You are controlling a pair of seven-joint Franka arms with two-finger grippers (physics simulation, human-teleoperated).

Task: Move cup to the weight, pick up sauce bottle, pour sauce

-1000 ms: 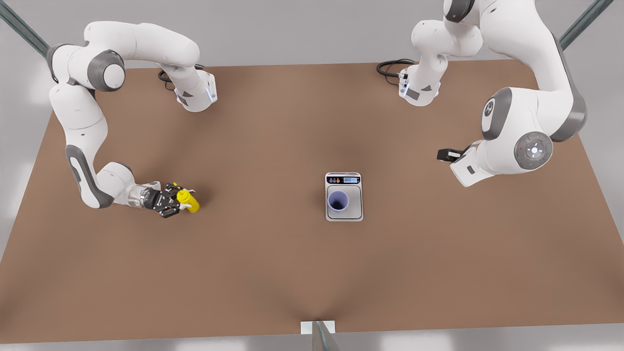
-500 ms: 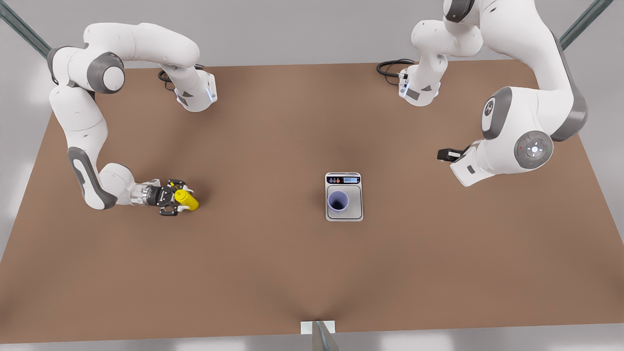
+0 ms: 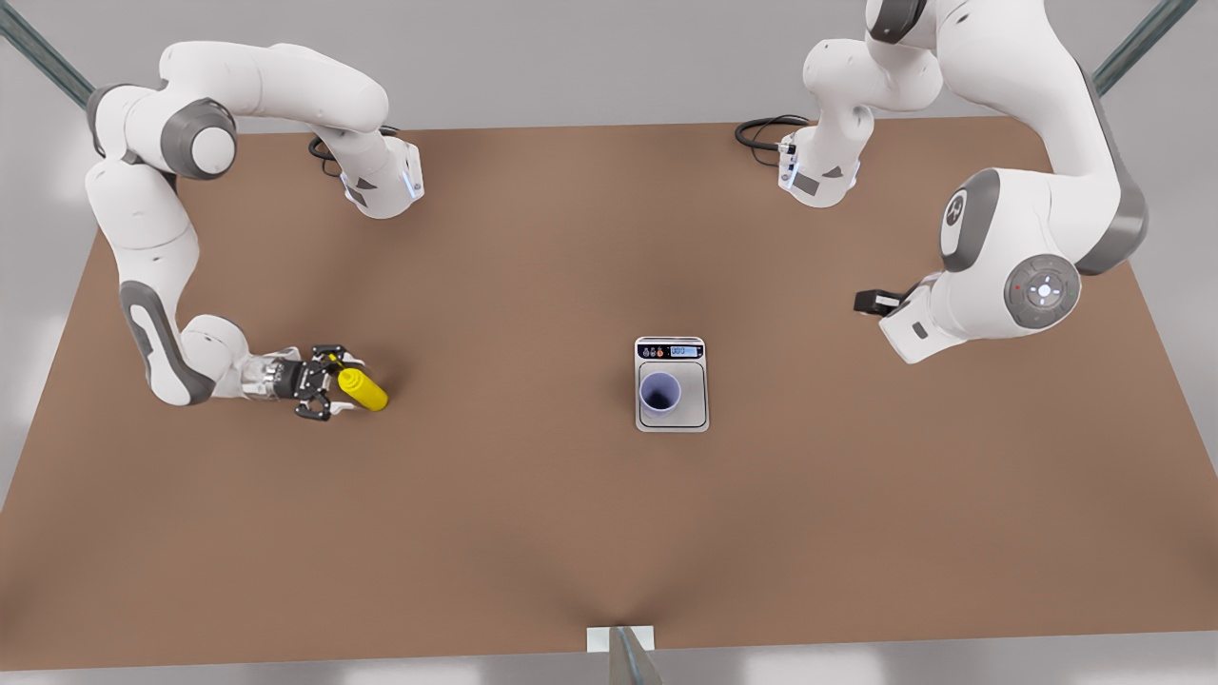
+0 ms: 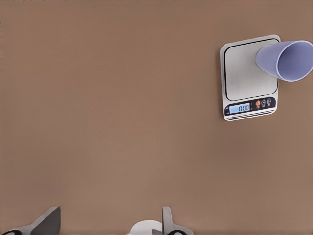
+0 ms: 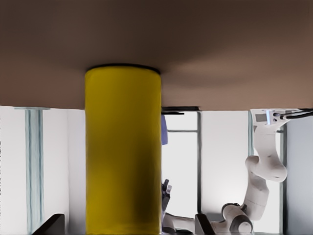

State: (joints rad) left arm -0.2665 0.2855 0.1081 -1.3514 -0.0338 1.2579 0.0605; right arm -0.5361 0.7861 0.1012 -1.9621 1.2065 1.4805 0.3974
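Observation:
The yellow sauce bottle (image 3: 363, 391) stands on the table at the front view's left. My right gripper (image 3: 348, 385) reaches in level with the table. Its fingers are open on either side of the sauce bottle (image 5: 123, 152), with a gap on each side. The lavender cup (image 3: 659, 393) stands upright on the plate of the weight (image 3: 672, 419), a silver scale with a lit display. The left arm waits high at the front view's right. Its left gripper (image 4: 107, 226) is open and looks down on the cup (image 4: 286, 59) and the weight (image 4: 247, 78).
A brown table (image 3: 533, 533) carries everything, with both arm bases at its far edge. A black cable (image 3: 761, 128) coils by the base at the front view's right. A small white bracket (image 3: 620, 637) sits at the near edge.
My right gripper has rolled at the wrist and drawn slightly toward the front view's left, staying around the sauce bottle. The bottle, cup, weight and left arm have not moved.

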